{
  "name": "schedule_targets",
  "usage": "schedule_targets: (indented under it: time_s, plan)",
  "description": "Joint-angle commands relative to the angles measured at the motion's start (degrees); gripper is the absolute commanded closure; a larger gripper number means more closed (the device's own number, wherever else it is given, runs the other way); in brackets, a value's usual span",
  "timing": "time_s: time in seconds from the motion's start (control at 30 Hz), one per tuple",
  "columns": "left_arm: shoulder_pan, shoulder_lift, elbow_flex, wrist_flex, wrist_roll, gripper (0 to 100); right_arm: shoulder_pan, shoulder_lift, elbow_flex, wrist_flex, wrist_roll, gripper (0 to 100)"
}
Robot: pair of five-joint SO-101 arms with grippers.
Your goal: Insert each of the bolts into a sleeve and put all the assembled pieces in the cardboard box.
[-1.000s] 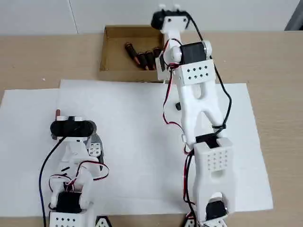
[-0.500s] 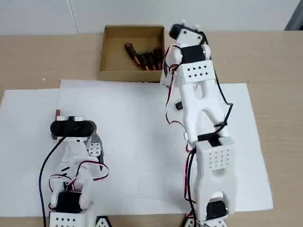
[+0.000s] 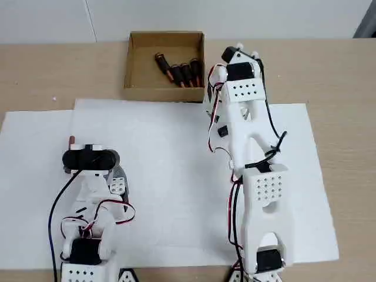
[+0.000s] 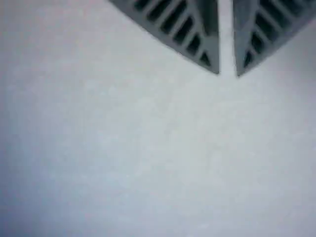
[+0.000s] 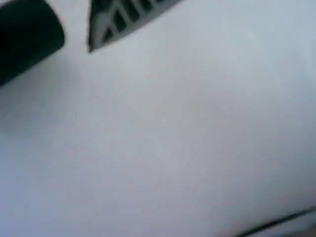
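Counter [image 3: 47, 70]: light wood, with a large white paper sheet [image 3: 170, 176] laid over its near part.

Right arm [image 3: 252, 147]: stretched out across the sheet toward the far side. Its wrist sits just beside the right near corner of the cardboard box [image 3: 164, 93].

Left arm [image 3: 88, 188]: folded back low over the near left part of the sheet, well apart from the box.

Cardboard box: open-topped, on bare counter just beyond the sheet's far edge.

Assembled pieces [image 3: 179, 70]: four dark bolt-and-sleeve units with orange-brown sections. They lie side by side on the box floor, in its right half.

Right end effector [image 3: 209, 97]: points down beside the box wall, over white paper. Cannot tell whether it is apart or together.

Left end effector [image 4: 226, 69]: grey ribbed fingers [image 4: 197, 39] drawn nearly together with a thin slit of paper showing between the tips. It holds nothing and hangs over plain white sheet.
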State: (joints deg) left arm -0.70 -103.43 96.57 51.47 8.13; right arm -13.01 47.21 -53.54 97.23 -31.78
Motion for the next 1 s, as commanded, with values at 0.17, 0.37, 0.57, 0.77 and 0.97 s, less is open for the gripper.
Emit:
schedule_targets:
  time_s: [0.17,0.37,0.57,0.77,0.97]
  plan:
    - [0.09,-0.62,-0.22,-1.14,-0.26,99,0.66,3.21,-0.35,-0.22,-0.62,82.2]
    - [0.09,-0.62,-0.22,-1.14,-0.26,99,1.71,5.32,-0.44,-0.66,-0.62,82.3]
    - [0.09,-0.62,-0.22,-1.14,-0.26,99,2.33,5.85,-0.53,-0.66,-0.62,82.4]
    - [0.18,-0.62,-0.22,-1.14,-0.26,99,2.77,5.67,-0.62,-1.36,-0.62,96.9]
    - [0.18,-0.62,-0.22,-1.14,-0.26,99,3.21,5.67,-0.62,-1.10,-0.62,98.8]
